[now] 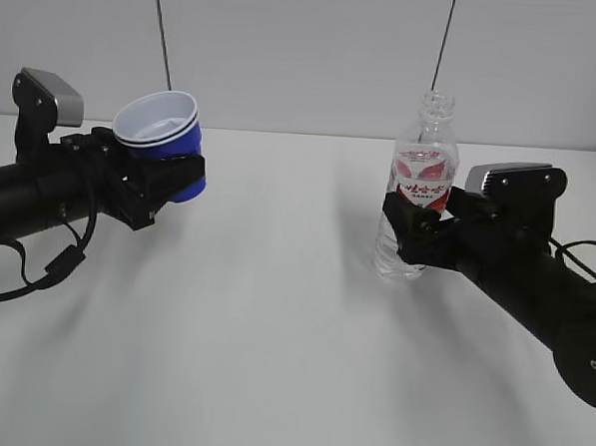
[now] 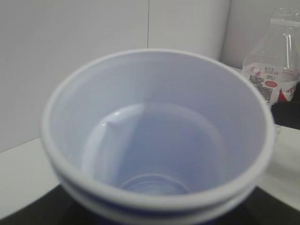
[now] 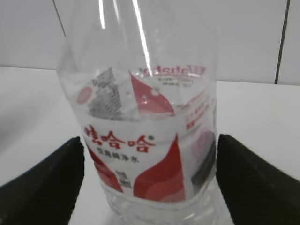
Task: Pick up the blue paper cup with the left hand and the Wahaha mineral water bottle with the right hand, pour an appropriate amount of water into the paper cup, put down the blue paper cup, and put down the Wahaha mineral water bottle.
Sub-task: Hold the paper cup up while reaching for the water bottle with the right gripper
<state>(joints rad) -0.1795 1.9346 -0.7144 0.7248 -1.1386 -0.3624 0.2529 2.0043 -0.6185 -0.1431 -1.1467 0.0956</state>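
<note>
White desk (image 1: 271, 361) carries two arms: bottle flanked on the right, cup raised on the left.
Wahaha mineral water bottle (image 1: 420, 189) stands capless on the desk, holding water (image 3: 154, 211); the right tool (image 1: 410, 229) has its jaws apart, one either side, apparently untouched. Closing off-centre could tip or crush it and spill. Blue paper cup (image 1: 163, 136), clamped aloft by the left tool (image 1: 165, 181), looks empty.
</note>
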